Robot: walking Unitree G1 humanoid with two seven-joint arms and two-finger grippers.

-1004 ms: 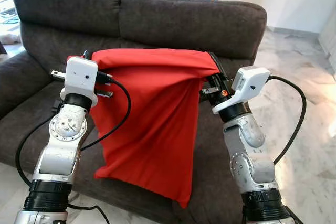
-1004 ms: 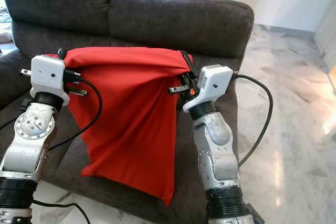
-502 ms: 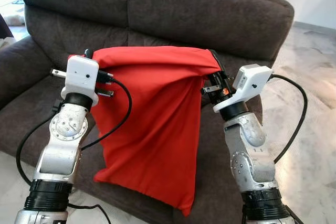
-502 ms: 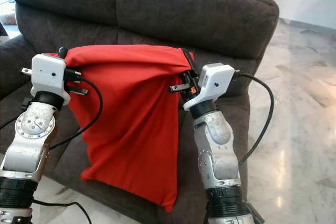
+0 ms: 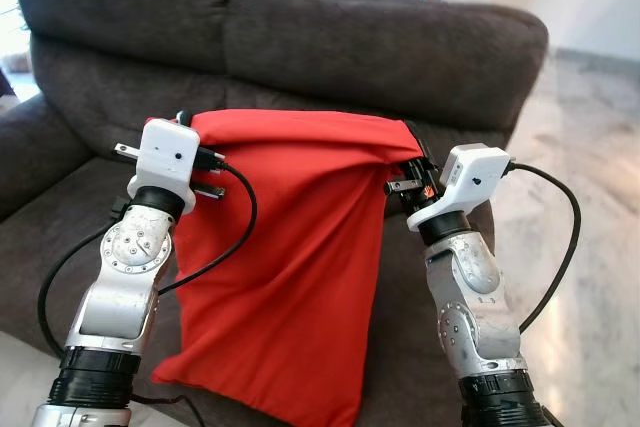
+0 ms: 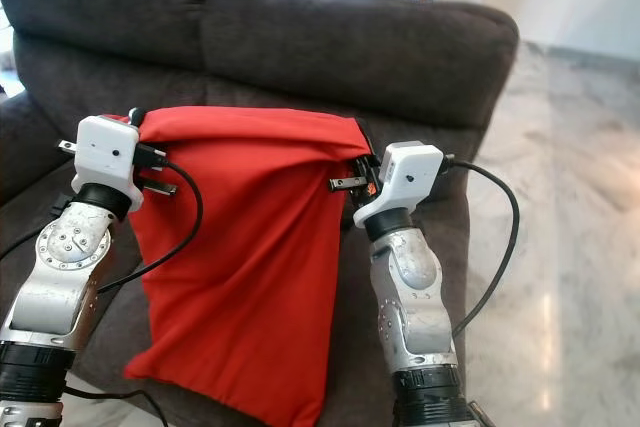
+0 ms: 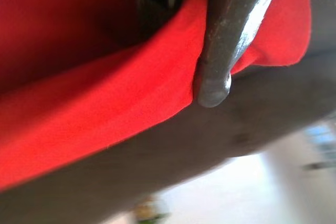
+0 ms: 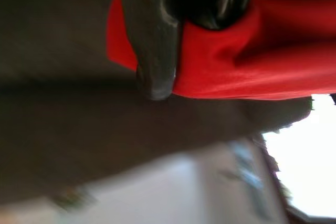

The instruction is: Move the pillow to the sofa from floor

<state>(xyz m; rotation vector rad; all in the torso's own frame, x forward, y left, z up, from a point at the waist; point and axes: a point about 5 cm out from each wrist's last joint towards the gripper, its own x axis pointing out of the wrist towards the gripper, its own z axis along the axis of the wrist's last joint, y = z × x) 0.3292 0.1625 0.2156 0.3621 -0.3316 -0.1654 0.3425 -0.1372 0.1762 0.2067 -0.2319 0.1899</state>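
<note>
The sofa [image 5: 330,42] takes up the upper and middle frame of the eye views, its dark grey backrest running across the top and its seat reaching down to lower left. The marble floor [image 5: 590,197] opens along the right side.

In the centre hangs the red pillow [image 5: 290,277]. We hold it up by its two top corners, in front of the seat and backrest, with its bottom edge sagging to the lower centre. It drapes and creases like a limp cloth, so we judge it soft, light and not fragile. It will fold and swing, not hold a shape. The top corners look like the sound places to grip, since the fabric bunches well there.

Our left gripper [image 5: 183,119] at centre left is closed on the left corner; in the left wrist view one of its fingers [image 7: 218,51] presses into the red fold. Our right gripper [image 5: 412,142] at centre right is clamped on the other corner, its fingers [image 8: 155,40] pinching the cloth.

The seat behind the pillow looks open, with the armrest [image 5: 40,147] at far left the nearest edge. We judge there is ample room to carry it forward and lower it.
</note>
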